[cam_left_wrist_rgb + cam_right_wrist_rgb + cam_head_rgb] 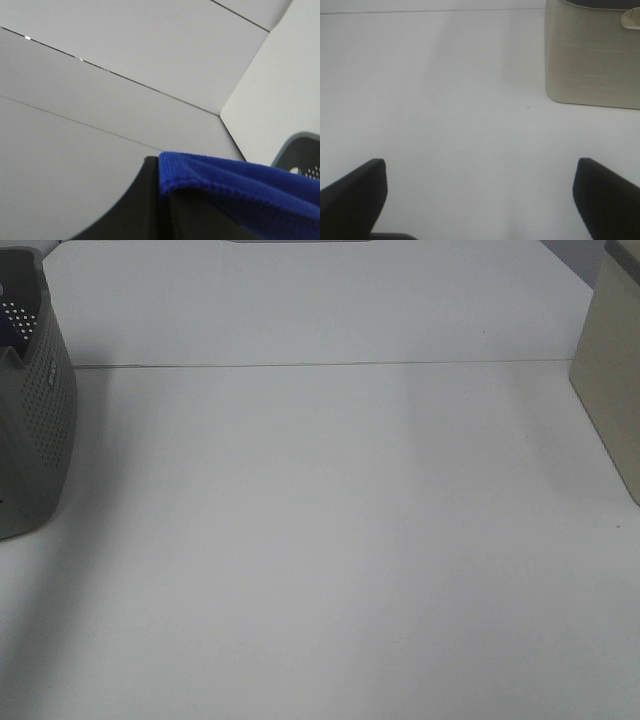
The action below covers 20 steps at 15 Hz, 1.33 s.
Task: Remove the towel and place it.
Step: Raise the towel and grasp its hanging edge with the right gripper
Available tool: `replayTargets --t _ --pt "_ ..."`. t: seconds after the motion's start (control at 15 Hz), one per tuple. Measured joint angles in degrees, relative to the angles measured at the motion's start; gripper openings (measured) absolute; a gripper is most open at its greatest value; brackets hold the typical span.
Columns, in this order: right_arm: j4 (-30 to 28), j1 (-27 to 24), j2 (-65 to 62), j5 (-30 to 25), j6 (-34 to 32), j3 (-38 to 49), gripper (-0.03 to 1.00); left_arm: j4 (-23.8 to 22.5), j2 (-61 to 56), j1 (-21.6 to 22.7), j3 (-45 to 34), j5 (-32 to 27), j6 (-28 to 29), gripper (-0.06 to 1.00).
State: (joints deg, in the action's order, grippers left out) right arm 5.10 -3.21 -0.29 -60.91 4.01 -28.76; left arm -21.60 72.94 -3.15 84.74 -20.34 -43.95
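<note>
Left wrist: towel (240,185) (blue) clamped in left gripper (165,200).

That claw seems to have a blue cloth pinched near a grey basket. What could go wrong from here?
1. The left gripper seems to pinch only an edge of the towel, so the cloth might slip free.
2. The towel runs close to the rim of the basket; it could catch there and drag or tip the basket.
</note>
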Motion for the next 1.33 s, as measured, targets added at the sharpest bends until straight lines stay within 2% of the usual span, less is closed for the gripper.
replayTargets --t 0.47,0.53,0.6,0.67,0.73,0.93,1.0,1.07,1.2,1.27,1.33 --pt "2.46 0.0 1.32 0.92 0.11 -0.46 0.97 0.17 -2.29 -8.71 0.0 4.47 -0.06 0.0" --pt "9.97 0.0 6.82 8.14 4.81 -1.2 0.97 0.17 -0.74 -10.66 0.0 10.83 -0.17 0.0" --pt "16.27 0.0 10.26 12.61 9.63 -1.26 0.97 0.17 0.63 -11.97 0.0 12.66 -0.17 0.0" --pt "24.75 0.0 14.21 16.16 16.96 -1.26 0.97 0.17 2.29 -13.81 0.0 12.83 -0.52 0.0" --pt "28.42 0.0 16.62 17.13 20.51 -1.26 0.97 0.11 2.98 -14.67 0.0 12.83 -0.92 0.0" --pt "55.69 0.0 31.51 18.51 53.06 -1.26 0.97 -1.15 6.93 -21.89 0.0 12.83 -4.76 0.0" --pt "63.2 0.0 37.18 17.36 63.77 -1.26 0.97 -1.49 7.68 -23.89 0.0 12.83 -5.27 0.0" --pt "74.14 0.0 45.44 14.21 78.27 -1.26 0.97 -1.66 8.65 -26.59 0.0 12.83 -5.61 0.0" --pt "88.06 0.0 56.44 7.68 94.19 -1.38 0.97 -1.83 9.11 -29.79 0.0 12.95 -5.9 0.0" --pt "91.79 0.0 61.65 3.78 100.27 -2.06 0.97 -1.83 9.17 -30.77 0.0 13.41 -5.9 0.0" --pt "92.42 0.0 64.57 2.23 102.44 -2.69 0.97 -1.83 9.17 -31.0 0.0 13.98 -5.9 0.0"
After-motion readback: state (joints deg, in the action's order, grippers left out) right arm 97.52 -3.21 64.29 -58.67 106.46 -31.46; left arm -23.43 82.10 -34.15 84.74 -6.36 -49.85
